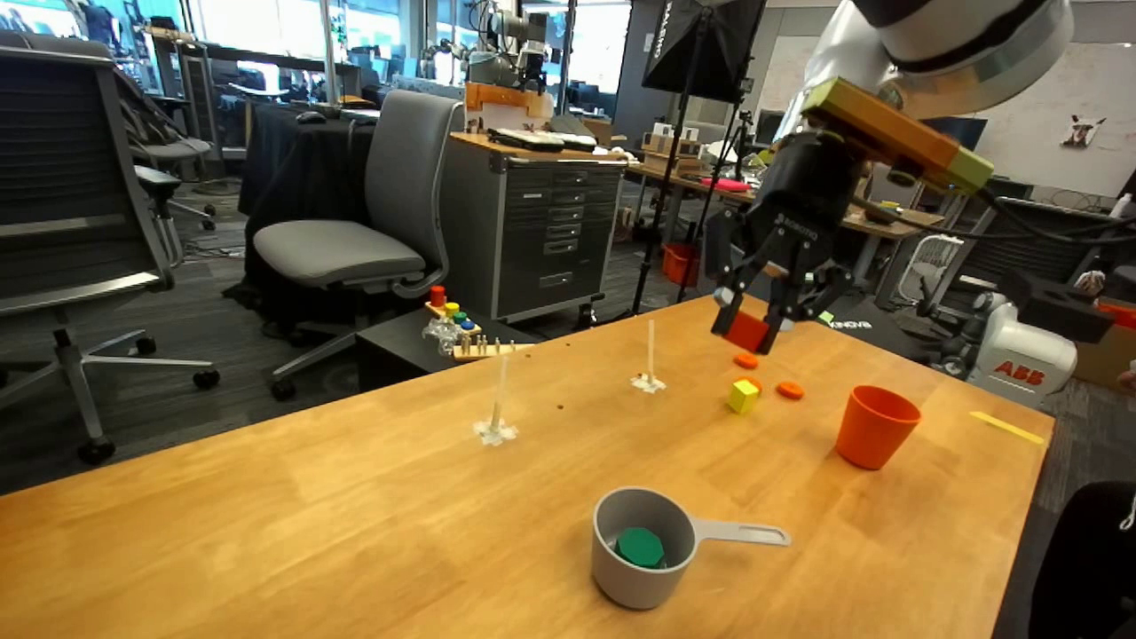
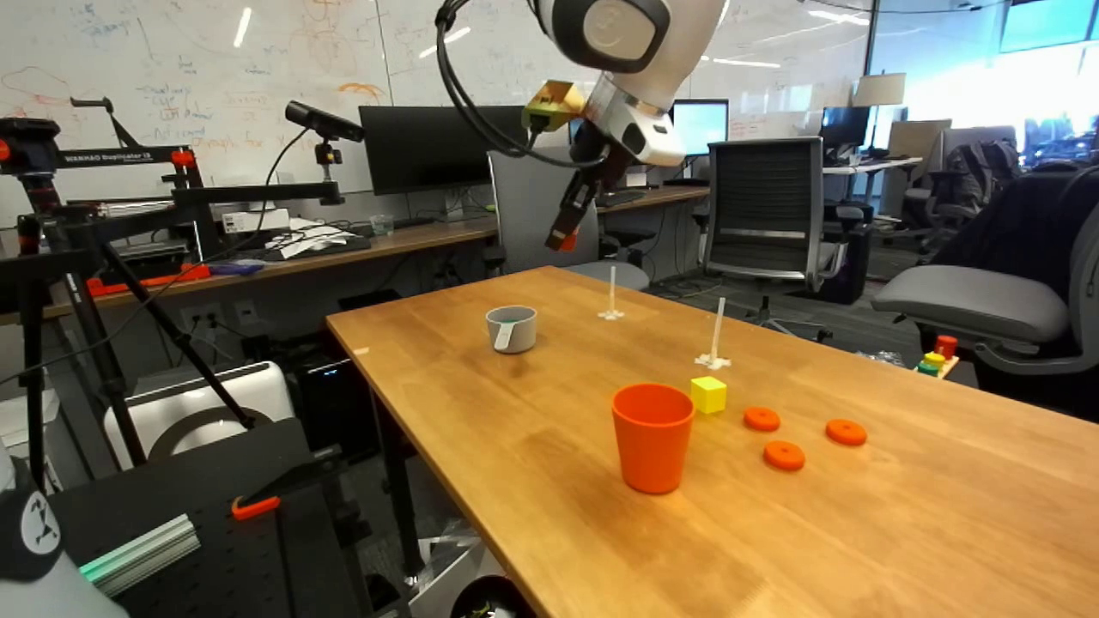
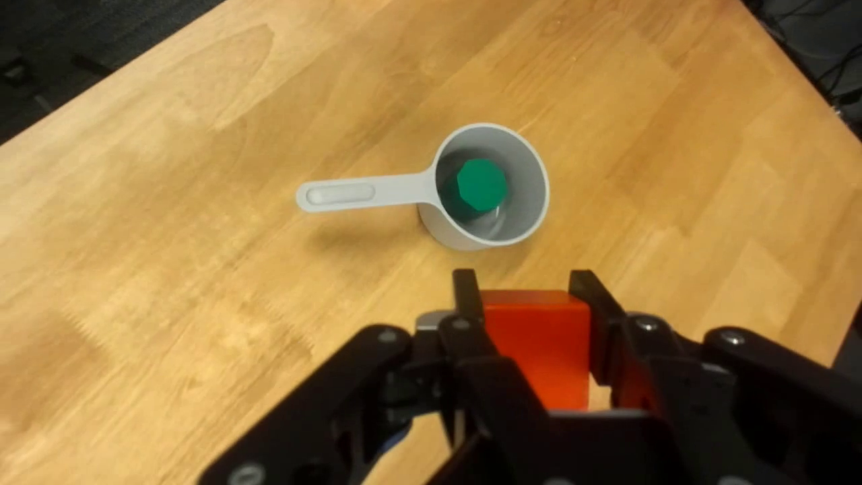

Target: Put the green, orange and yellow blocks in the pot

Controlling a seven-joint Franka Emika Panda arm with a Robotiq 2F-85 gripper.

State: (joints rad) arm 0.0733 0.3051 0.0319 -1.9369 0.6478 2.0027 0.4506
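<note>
Orange cup, three orange discs, two upright sticks

Bright windows, scribbled whiteboard, dark floor, 1 softbox

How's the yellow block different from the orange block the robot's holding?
The yellow block is yellow; the orange block is red-orange. The yellow block sits on the table, while the orange block is up in the air, pinched in the gripper. Both look box-shaped, and neither is in the pot.

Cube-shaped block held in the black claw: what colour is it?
Red-orange. The block in the claw shows best in the wrist view.
</note>
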